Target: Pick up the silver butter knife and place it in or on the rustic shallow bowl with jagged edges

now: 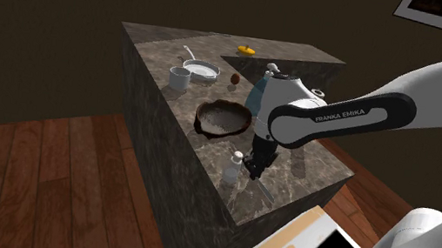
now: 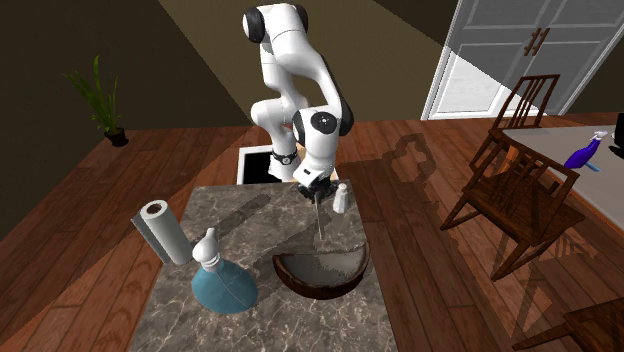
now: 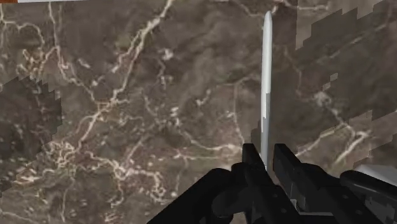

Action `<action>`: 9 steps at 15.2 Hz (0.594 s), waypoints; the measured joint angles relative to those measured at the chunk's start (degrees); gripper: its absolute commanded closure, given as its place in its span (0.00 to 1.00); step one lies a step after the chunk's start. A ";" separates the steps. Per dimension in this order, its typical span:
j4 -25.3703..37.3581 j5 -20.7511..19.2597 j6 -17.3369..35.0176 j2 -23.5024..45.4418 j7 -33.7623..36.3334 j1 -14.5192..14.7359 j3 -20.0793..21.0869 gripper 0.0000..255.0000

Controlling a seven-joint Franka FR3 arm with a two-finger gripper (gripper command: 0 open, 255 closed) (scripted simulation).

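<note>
Butter knife (image 3: 266, 83) clasped by fingers (image 3: 254, 172), near countertop (image 1: 310, 170) edge, bowl (image 2: 318, 283) beyond

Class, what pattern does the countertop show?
Dark brown countertop marbled with pale veins, clearest in the wrist view.

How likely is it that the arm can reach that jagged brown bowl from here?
Probably yes: the tool, clasping the knife, is close to the bowl with bare counter between them.

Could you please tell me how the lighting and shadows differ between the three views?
Shoulder view: dim overall, the countertop dully lit. Second exterior view: brighter, the arm casting a distinct shadow. Wrist view: blocky, jagged-edged shadow patches on the countertop around the butter knife.
</note>
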 measured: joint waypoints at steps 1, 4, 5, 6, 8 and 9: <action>0.00 0.00 0.00 0.00 0.00 0.00 0.00 1.00; 0.01 0.00 0.01 0.00 0.00 0.00 0.00 1.00; 0.01 0.00 0.01 0.01 0.00 0.00 0.00 1.00; 0.01 0.00 0.01 0.01 0.00 0.00 0.00 1.00; 0.10 0.03 -0.42 -0.33 0.00 0.02 0.01 1.00; 0.44 0.03 -1.18 -0.75 -0.06 0.00 -0.04 1.00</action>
